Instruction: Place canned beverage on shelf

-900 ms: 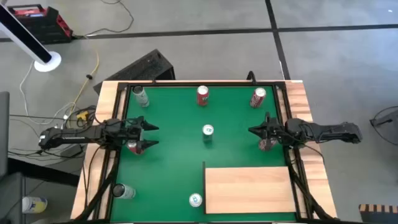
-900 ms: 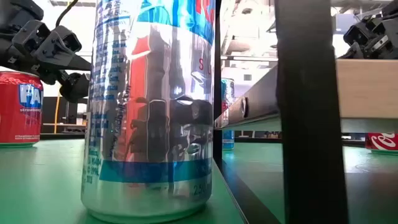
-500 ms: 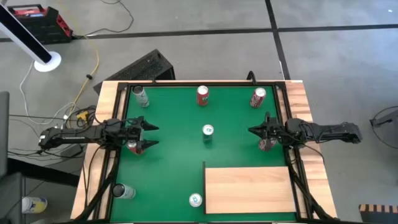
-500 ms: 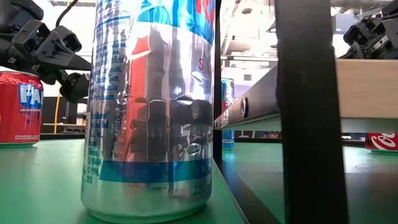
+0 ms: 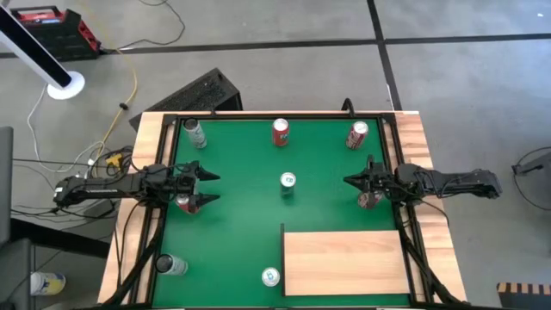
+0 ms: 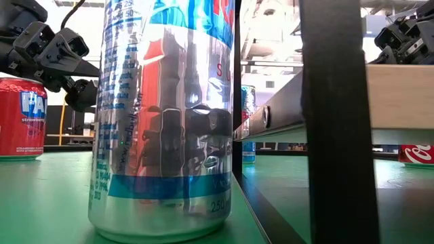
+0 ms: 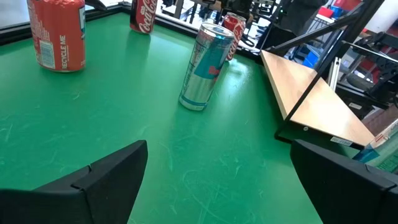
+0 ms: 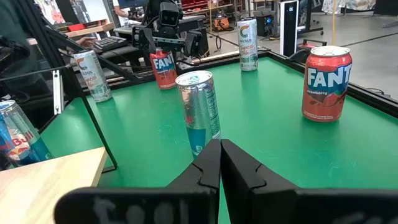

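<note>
A slim silver-and-blue can (image 5: 287, 182) stands upright on its base at the middle of the green mat (image 5: 241, 232); it also shows in the left wrist view (image 7: 207, 65) and the right wrist view (image 8: 198, 111). The shelf (image 5: 344, 263), a pale wood panel on a dark frame, stands at the near right; it also shows in the left wrist view (image 7: 311, 99). My left gripper (image 5: 209, 188) is open and empty at the table's left side, above a red can (image 5: 183, 203). My right gripper (image 5: 347, 181) is shut and empty at the right side, beside another red can (image 5: 370, 200).
Other cans stand on the mat: a silver one (image 5: 194, 133) and two red ones (image 5: 281, 131), (image 5: 358, 134) along the far edge, a silver one (image 5: 170, 265) at the near left, and a silver-and-blue one (image 5: 271, 276) at the near edge beside the shelf. Wooden planks (image 5: 426, 146) edge the table.
</note>
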